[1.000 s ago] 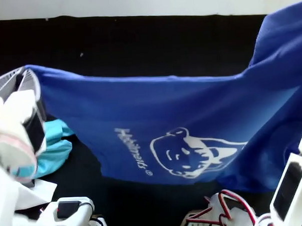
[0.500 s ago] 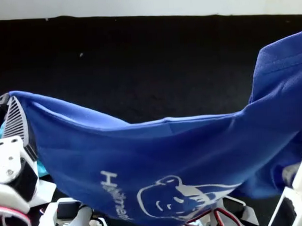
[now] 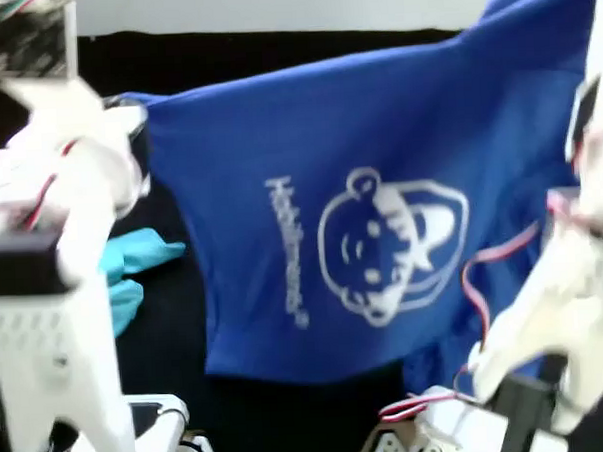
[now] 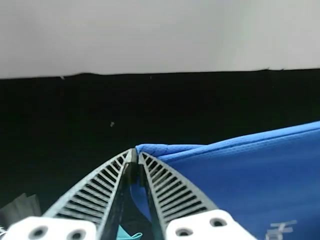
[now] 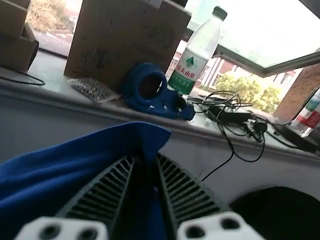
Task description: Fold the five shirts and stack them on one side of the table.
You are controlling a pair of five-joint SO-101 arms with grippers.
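Left tool point(image 4: 134, 152) and right tool point(image 5: 146, 159) clamp blue shirt point(image 3: 377, 113) above black table point(image 4: 75, 110), white wall point(image 4: 150, 35) behind; shirt shows white face print point(image 3: 392, 244).

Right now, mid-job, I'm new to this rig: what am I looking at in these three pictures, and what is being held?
Two white robot arms sit side by side at a black table. The high view looks down over it; the other two pictures come from cameras on each arm's wrist. The left fingers are shut on one corner of a blue shirt. The right fingers are shut on another edge, so the shirt hangs spread between them above the table. A teal cloth lies on the table beside the left arm.
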